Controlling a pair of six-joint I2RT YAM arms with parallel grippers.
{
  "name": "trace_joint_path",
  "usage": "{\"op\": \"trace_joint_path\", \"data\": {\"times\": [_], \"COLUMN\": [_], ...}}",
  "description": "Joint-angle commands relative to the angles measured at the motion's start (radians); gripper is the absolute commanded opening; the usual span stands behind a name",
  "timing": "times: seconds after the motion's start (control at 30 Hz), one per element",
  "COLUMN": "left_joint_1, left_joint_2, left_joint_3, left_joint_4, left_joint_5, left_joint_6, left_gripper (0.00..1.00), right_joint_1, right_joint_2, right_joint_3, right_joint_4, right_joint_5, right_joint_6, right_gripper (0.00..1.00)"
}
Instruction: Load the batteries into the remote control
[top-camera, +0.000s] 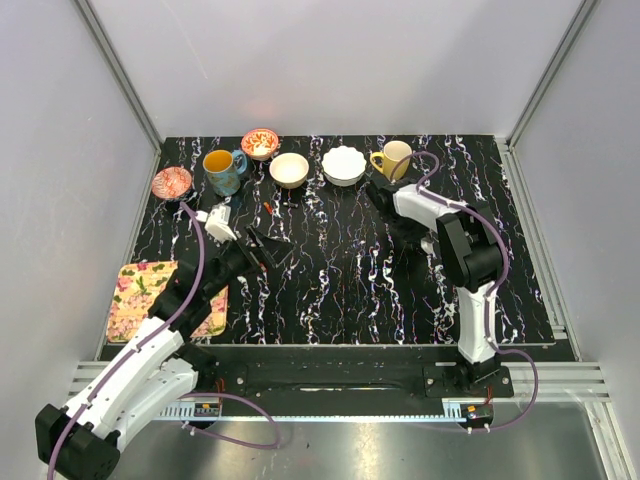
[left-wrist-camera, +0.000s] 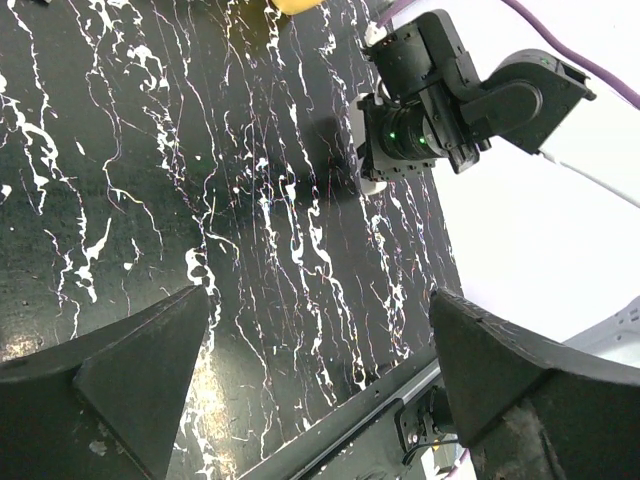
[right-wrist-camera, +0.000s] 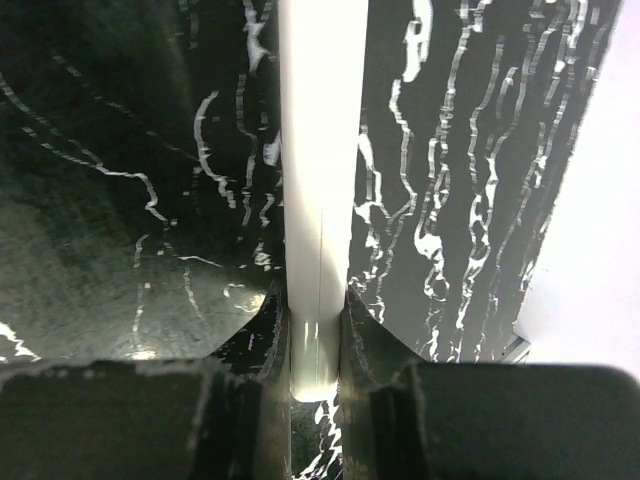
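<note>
Right gripper (right-wrist-camera: 318, 330): pinched edge-on across the remote (right-wrist-camera: 320, 180), far side of the table (right-wrist-camera: 450, 150). Left gripper (left-wrist-camera: 318, 300): spread wide, empty, above the table. Batteries: not made out. Risk: narrow edge pinch may let the remote twist or slip when lifted.

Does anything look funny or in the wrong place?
One thing: the remote is not lying flat. The right claw pinches it by its flat sides, so it sticks straight out with its thin edge facing the wrist camera. Nothing looks spilled or broken.
</note>
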Motion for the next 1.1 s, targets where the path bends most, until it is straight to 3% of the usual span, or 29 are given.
{"op": "trace_joint_path", "data": {"times": [0.0,0.13,0.27,0.4,0.63,0.8,0.9,0.93,1.07], "left_joint_1": [-0.002,-0.002,-0.002,-0.002,-0.002,-0.002,0.0,0.0,0.0], "left_joint_2": [-0.009,-0.006,-0.002,0.014,0.025,0.034,0.035,0.037,0.052], "left_joint_3": [0.005,0.001,0.0,0.0,0.006,0.017,0.023,0.026,0.038], "left_joint_4": [0.005,-0.006,-0.013,-0.012,-0.015,-0.032,-0.059,-0.067,-0.09], "left_joint_5": [0.036,0.037,0.034,0.039,0.039,0.025,-0.004,-0.023,-0.073], "left_joint_6": [0.019,0.017,0.017,0.014,0.014,0.022,0.033,0.031,0.014], "left_gripper": [0.96,0.97,0.98,0.98,0.99,0.99,0.99,0.99,0.99], "right_joint_1": [-0.007,-0.006,-0.007,-0.006,0.008,0.017,0.019,0.017,0.017], "right_joint_2": [0.041,0.056,0.047,0.019,-0.094,-0.284,-0.466,-0.593,-0.922], "right_joint_3": [0.05,0.043,0.045,0.046,0.073,0.051,-0.073,-0.193,-0.568], "right_joint_4": [-0.024,-0.022,-0.022,-0.021,-0.034,-0.04,0.039,0.086,0.48], "right_joint_5": [-0.069,-0.125,-0.166,-0.209,-0.295,-0.388,-0.459,-0.497,-0.7], "right_joint_6": [-0.041,-0.041,-0.032,-0.02,0.029,0.057,0.083,0.089,0.158], "right_gripper": [0.01,0.16,0.41,0.53,0.62,0.7,0.71,0.71,0.77]}}
